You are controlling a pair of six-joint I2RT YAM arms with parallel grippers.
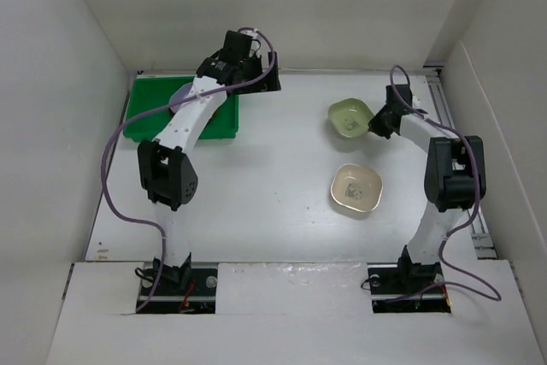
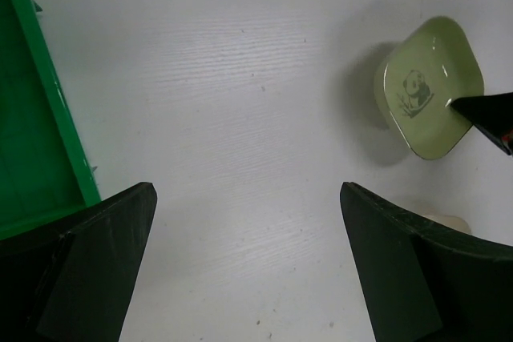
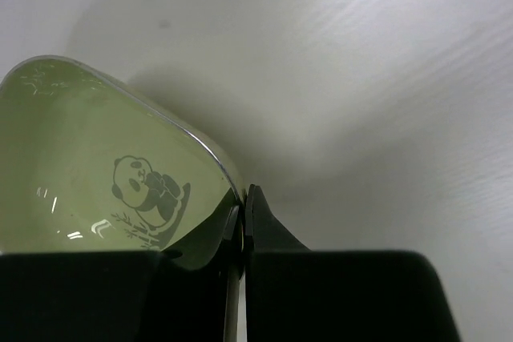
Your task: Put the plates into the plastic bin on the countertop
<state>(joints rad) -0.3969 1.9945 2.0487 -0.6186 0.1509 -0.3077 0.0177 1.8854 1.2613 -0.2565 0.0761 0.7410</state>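
Step in hand: picking the pale green panda plate (image 3: 96,166). Right end effector (image 3: 243,198) is clamping the plate's rim on the edge nearest it, closed down to the rim's thickness. Left end effector (image 2: 246,194) is hanging wide apart and gripping nothing, with the green plastic bin (image 2: 32,142) just off one side of it. Cream plate (image 1: 355,187) is sitting on the table (image 1: 273,237) near the right arm, not gripped. Next move, as I'm judging it: lifting clear and carrying across to the bin, which is well apart from the right end effector. The thin rim grip is calling for a slow, level move.
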